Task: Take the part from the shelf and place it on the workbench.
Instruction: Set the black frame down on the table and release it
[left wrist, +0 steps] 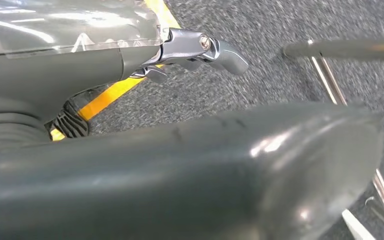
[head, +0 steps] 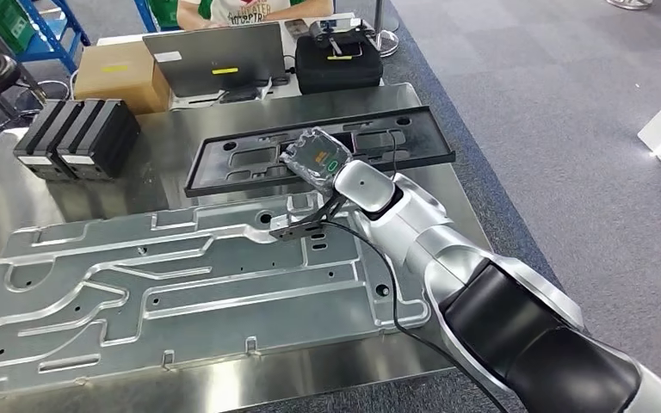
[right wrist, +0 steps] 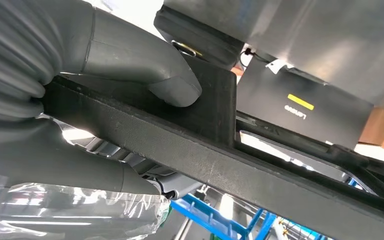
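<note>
Your right hand is clamped on the near long edge of the long flat black plastic frame with cutouts; the right wrist view shows the thick grey thumb pressed on one face and the fingers wrapped under the bar. The frame runs left to right across the far side of the shiny steel tabletop, stretching about equally to both sides of the grip, and it looks tilted, the far edge lower. It sits just beyond the big silver stamped metal panel. Your left hand hangs over grey carpet holding nothing, fully open.
</note>
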Robot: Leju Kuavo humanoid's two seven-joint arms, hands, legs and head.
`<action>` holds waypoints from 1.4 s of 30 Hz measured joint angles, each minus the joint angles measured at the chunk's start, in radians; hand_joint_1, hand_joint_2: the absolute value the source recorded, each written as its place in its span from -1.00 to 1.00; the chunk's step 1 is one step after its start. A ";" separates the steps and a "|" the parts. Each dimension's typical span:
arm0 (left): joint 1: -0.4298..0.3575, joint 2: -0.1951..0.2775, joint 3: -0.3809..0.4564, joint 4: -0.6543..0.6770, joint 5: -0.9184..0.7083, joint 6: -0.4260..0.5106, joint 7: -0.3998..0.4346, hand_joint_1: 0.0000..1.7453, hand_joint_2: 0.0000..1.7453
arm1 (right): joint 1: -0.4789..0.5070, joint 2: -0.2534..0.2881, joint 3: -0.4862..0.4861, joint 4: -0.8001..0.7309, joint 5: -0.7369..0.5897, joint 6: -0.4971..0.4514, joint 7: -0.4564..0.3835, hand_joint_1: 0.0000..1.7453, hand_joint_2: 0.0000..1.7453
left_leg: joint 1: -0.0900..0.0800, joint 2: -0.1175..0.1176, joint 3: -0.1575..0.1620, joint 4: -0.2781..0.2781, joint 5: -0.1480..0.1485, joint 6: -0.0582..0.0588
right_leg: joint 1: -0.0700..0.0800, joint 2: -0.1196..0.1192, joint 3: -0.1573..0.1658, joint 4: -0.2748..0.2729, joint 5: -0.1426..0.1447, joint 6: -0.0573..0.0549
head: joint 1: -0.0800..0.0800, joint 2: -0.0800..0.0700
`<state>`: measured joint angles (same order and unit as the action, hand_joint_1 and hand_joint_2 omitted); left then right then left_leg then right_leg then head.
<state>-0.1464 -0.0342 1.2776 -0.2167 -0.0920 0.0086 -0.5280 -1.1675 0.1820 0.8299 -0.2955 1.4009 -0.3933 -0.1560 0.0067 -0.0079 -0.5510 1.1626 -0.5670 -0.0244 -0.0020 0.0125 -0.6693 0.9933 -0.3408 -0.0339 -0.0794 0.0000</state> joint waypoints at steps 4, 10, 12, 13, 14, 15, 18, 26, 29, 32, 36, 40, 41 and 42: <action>-0.002 0.000 -0.004 0.000 0.000 0.017 -0.006 -1.00 -1.00 | 0.008 0.001 -0.010 0.000 0.011 0.001 0.000 1.00 1.00 | 0.006 0.001 -0.084 0.067 -0.032 -0.010 | 0.001 0.005 0.001 0.009 -0.016 -0.002 | 0.000 0.000; -0.004 0.000 -0.011 0.000 0.000 0.034 0.006 -1.00 -1.00 | 0.010 0.002 -0.030 0.000 0.019 0.002 -0.003 1.00 1.00 | 0.000 0.004 -0.037 -0.146 0.107 0.015 | 0.004 0.007 -0.002 0.027 -0.032 0.020 | 0.000 0.000; -0.005 0.000 -0.013 0.000 0.001 0.035 0.008 -1.00 -1.00 | 0.011 0.002 -0.033 -0.001 0.020 0.002 -0.005 1.00 1.00 | 0.005 0.004 -0.032 -0.149 0.121 0.026 | 0.005 0.005 -0.004 0.034 -0.040 0.031 | 0.000 0.000; -0.005 -0.001 -0.014 0.000 0.002 0.035 0.009 -1.00 -1.00 | 0.010 0.002 -0.035 -0.001 0.020 0.002 -0.005 1.00 1.00 | 0.008 0.004 -0.030 -0.151 0.123 0.031 | 0.005 0.002 -0.013 0.058 -0.057 0.036 | 0.000 0.000; -0.006 -0.001 -0.016 0.000 0.002 0.035 0.010 -1.00 -1.00 | 0.009 0.002 -0.037 -0.002 0.020 0.002 -0.005 1.00 1.00 | 0.010 0.005 -0.027 -0.154 0.125 0.035 | 0.004 -0.001 -0.032 0.099 -0.082 0.041 | 0.000 0.000; -0.006 -0.001 -0.018 0.000 0.002 0.035 0.012 -1.00 -1.00 | 0.009 0.002 -0.041 -0.002 0.019 0.002 -0.006 1.00 1.00 | 0.010 0.005 -0.026 -0.154 0.125 0.037 | 0.002 -0.003 -0.060 0.161 -0.113 0.045 | 0.000 0.000; -0.006 -0.001 -0.022 0.000 0.002 0.036 0.016 -1.00 -1.00 | 0.016 0.005 -0.054 -0.001 0.012 0.001 -0.013 1.00 1.00 | 0.010 0.005 -0.024 -0.152 0.121 0.040 | -0.004 -0.007 -0.135 0.312 -0.160 0.050 | 0.000 0.000; -0.010 -0.003 -0.026 0.000 0.001 0.045 0.046 -1.00 -1.00 | 0.021 0.044 -0.122 -0.011 -0.044 -0.010 -0.048 1.00 1.00 | 0.006 0.004 -0.007 -0.154 0.096 0.006 | 0.006 -0.006 0.006 0.031 -0.048 0.020 | 0.000 0.000; -0.009 -0.003 -0.027 0.000 0.000 0.051 0.054 -1.00 -1.00 | 0.026 0.058 -0.156 -0.018 -0.087 -0.020 -0.073 1.00 1.00 | 0.008 0.005 -0.025 -0.102 0.059 -0.008 | -0.001 -0.006 0.021 0.016 -0.050 0.004 | 0.000 0.000; -0.009 -0.003 -0.028 0.000 0.000 0.051 0.056 -1.00 -1.00 | 0.048 0.073 -0.193 -0.022 -0.132 -0.027 -0.095 1.00 1.00 | 0.010 0.005 -0.124 0.087 -0.014 -0.017 | 0.002 -0.005 0.031 0.013 -0.056 -0.006 | 0.000 0.000; -0.010 -0.004 -0.031 0.000 0.001 0.040 0.042 -1.00 -0.50 | 0.094 0.078 -0.229 -0.024 -0.159 -0.027 -0.112 0.50 0.50 | 0.010 0.005 -0.115 0.010 0.082 -0.014 | 0.006 -0.003 0.045 0.019 -0.069 -0.004 | 0.000 0.000; -0.012 -0.004 -0.036 0.000 0.000 0.031 0.038 -1.00 1.00 | 0.113 0.079 -0.253 -0.024 -0.164 -0.027 -0.122 -1.00 -1.00 | 0.001 0.005 -0.050 -0.145 0.136 0.007 | 0.012 0.001 0.043 0.026 -0.076 0.010 | 0.000 0.000; -0.013 -0.004 -0.039 0.000 0.001 0.029 0.039 -1.00 1.00 | 0.119 0.079 -0.255 -0.024 -0.164 -0.027 -0.124 -1.00 -1.00 | 0.002 0.005 -0.050 -0.149 0.138 0.013 | 0.012 0.001 0.043 0.025 -0.076 0.015 | 0.000 0.000; -0.013 -0.005 -0.043 0.000 0.001 0.027 0.042 -1.00 0.50 | 0.126 0.079 -0.258 -0.024 -0.164 -0.027 -0.127 -1.00 -1.00 | 0.005 0.006 -0.048 -0.153 0.141 0.018 | 0.012 0.001 0.043 0.026 -0.078 0.020 | 0.000 0.000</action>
<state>-0.1597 -0.0397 1.2348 -0.2167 -0.0911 0.0361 -0.4861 -1.0415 0.2614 0.5722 -0.3199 1.2367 -0.4199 -0.2829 0.0116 -0.0024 -0.5989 1.0099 -0.4264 -0.0061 0.0097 0.0136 -0.6263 1.0193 -0.4189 -0.0144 -0.0793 0.0000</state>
